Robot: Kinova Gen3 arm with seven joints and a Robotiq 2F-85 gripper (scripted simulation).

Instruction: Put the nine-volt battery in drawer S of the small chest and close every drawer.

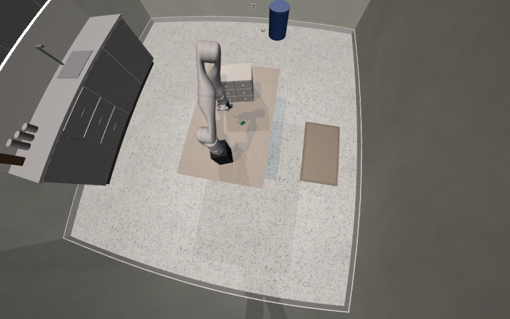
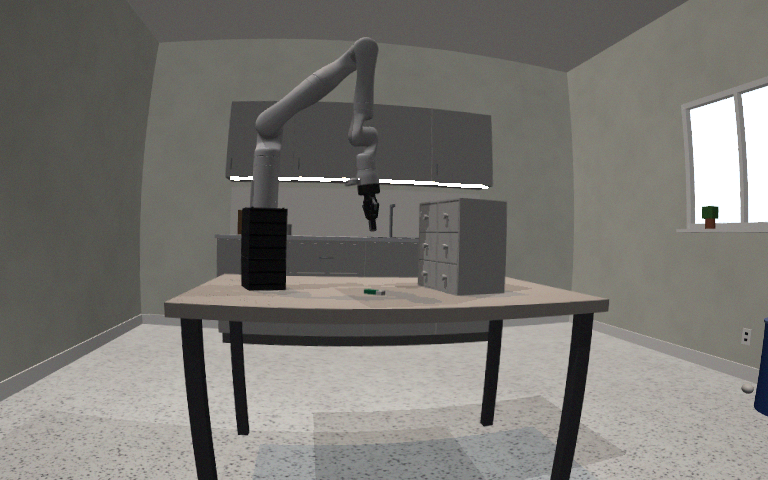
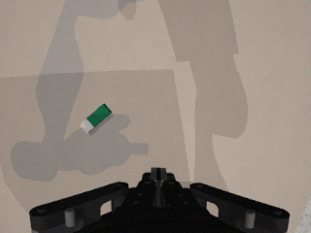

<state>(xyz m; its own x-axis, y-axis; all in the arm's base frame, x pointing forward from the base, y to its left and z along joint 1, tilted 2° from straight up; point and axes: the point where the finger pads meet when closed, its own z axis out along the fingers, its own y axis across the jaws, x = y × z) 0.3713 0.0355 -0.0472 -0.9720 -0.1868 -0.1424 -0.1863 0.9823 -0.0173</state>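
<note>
The nine-volt battery (image 3: 96,118) is green with a white end and lies flat on the table; it also shows in the exterior view (image 2: 374,292) and in the top view (image 1: 243,121). The small grey chest (image 2: 461,245) stands on the table's right part, with all its drawers pushed in; it also shows in the top view (image 1: 237,86). Drawer letters are too small to read. My gripper (image 2: 372,224) is shut and empty. It points down, high above the table, left of the chest front and above the battery's area. Its fingertips meet in the wrist view (image 3: 157,175).
The arm's black base block (image 2: 263,247) stands on the table's left part. A brown mat (image 1: 319,153) lies on the floor beside the table. A blue barrel (image 1: 279,19) stands by the far wall.
</note>
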